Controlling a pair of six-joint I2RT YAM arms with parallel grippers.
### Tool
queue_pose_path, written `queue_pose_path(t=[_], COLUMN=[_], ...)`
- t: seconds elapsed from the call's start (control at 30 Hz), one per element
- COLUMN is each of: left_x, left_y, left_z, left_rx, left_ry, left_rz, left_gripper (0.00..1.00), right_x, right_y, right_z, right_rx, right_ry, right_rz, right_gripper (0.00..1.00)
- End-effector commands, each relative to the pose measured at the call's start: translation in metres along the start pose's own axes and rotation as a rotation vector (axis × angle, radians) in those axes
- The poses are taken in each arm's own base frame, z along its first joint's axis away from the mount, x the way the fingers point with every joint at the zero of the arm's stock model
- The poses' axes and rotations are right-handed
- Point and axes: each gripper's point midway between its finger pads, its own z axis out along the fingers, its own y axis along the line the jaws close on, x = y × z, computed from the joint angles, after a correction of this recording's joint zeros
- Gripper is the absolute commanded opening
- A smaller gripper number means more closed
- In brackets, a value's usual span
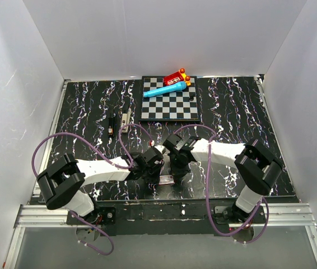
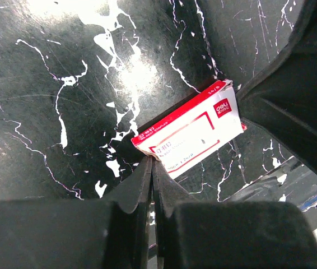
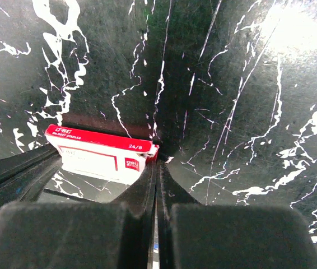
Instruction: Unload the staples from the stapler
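metal strip on a dark body: the stapler [image 1: 126, 119] lies flat on the counter [image 1: 231, 112] at the back left, just beside a black stick [image 1: 112, 124], and both lie just left of the chessboard [image 1: 169, 106]. it is too small in the top view to tell if it is open or which end is the hinge.

judgement: it is rigid, fairly dense for its size, with no give under a squeeze. the metal top is likely slick and the darker sides should grip better. the best hold looks like across the narrow width near mid-length, low on the body, so the strip is free to hinge up. one arm could pin the base while the other works the top. the staples would be tiny and loose, easy to scatter.

left jaws and right jaws are both closed on a red-and-white box. they point down at the front middle of the counter, well apart from the stapler. each set of tips sits at one end of the box [image 2: 189, 134].

the counter is hard, glossy black marble-look with white veins. glare patches show in both wrist views, so things probably slide when nudged.

a blue tube [image 1: 161, 89] and a red toy [image 1: 176, 77] lie on the chessboard. white walls [image 1: 147, 33] close in on the left, back and right. the stick crowds the stapler on the left-arm side, so the chessboard side looks easier to approach.
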Motion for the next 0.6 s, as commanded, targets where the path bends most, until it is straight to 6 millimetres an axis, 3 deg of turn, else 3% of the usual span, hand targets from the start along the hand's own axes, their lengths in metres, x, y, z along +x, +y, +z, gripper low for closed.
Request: queue_pose_path(t=[0.0, 0.37, 0.57], left_x=[0.025, 0.018, 0.006], left_y=[0.028, 0.033, 0.034], left_z=[0.004, -0.006, -0.018], left_rx=[-0.111, -0.141, -0.159], left_ry=[0.081, 0.047, 0.000], left_rz=[0.024, 0.032, 0.042], left_gripper=[0.00, 0.00, 0.03], right_x=[-0.010, -0.022, -0.035], right_y=[0.039, -0.006, -0.029], right_z=[-0.005, -0.021, -0.042], right_rx=[-0.154, 0.053, 0.150], right_ry=[-0.030, -0.136, -0.220], right_rz=[0.003, -0.011, -0.014], right_gripper=[0.01, 0.01, 0.18])
